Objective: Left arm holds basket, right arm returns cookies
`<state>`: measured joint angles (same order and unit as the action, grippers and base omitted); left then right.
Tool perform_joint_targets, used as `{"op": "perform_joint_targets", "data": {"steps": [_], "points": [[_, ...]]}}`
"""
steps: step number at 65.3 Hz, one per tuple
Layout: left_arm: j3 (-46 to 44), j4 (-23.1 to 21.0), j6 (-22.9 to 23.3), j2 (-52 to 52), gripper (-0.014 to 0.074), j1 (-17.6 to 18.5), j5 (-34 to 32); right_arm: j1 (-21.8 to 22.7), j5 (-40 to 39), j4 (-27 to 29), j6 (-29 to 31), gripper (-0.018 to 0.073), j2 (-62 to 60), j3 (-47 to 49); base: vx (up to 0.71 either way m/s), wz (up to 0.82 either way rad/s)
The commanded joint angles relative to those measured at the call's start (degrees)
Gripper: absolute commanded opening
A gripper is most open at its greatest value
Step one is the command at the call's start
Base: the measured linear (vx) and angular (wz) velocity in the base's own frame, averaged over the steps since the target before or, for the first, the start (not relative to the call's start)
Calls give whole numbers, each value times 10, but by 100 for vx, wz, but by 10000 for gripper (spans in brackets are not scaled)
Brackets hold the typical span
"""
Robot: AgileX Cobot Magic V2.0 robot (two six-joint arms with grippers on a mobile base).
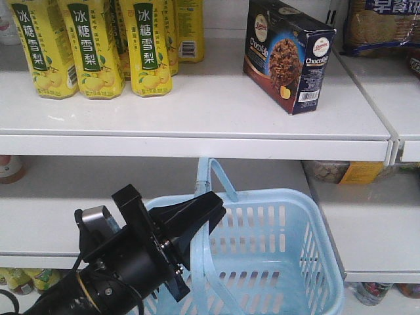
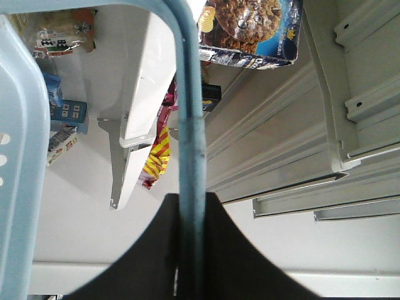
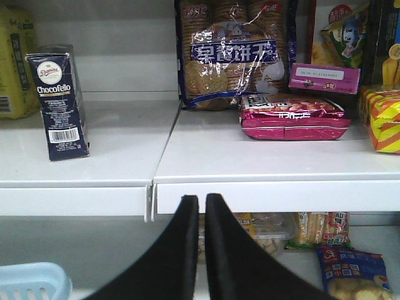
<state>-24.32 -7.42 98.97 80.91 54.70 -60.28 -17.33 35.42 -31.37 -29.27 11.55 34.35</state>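
The light blue basket (image 1: pixel 292 246) hangs in front of the lower shelf, and its corner (image 3: pixel 31 279) shows in the right wrist view. My left gripper (image 1: pixel 211 203) is shut on one hoop handle (image 1: pixel 220 174). In the left wrist view the handle (image 2: pixel 189 112) runs straight between the black fingers of the left gripper (image 2: pixel 190 203). The navy Chocofello cookies carton (image 1: pixel 287 56) stands upright on the upper shelf, with nothing holding it. My right gripper (image 3: pixel 201 199) is shut and empty, below the shelf edge, right of and lower than the cookies (image 3: pixel 59 103).
Yellow drink cartons (image 1: pixel 85 46) stand at the shelf's left. A large biscuit pack (image 3: pixel 231 56), a pink snack packet (image 3: pixel 294 119) and other packs fill the neighbouring shelf section. The white shelf lip (image 1: pixel 197 143) juts out above the basket. More goods sit on the lower shelves.
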Motion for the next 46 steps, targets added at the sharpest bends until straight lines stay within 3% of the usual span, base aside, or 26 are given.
{"op": "perform_joint_targets", "data": {"steps": [1, 31, 46], "points": [[-20, -15, -8, -23, -3, -3, -157, 1, -35, -13, 3, -11, 8, 15, 0, 0], [-20, -22, -8, -28, -3, -3, -157, 1, -35, -13, 3, -11, 8, 15, 0, 0], [-20, -22, -8, -68, -3, -3, -106, 1, -34, -13, 3, -11, 8, 16, 0, 0]]}}
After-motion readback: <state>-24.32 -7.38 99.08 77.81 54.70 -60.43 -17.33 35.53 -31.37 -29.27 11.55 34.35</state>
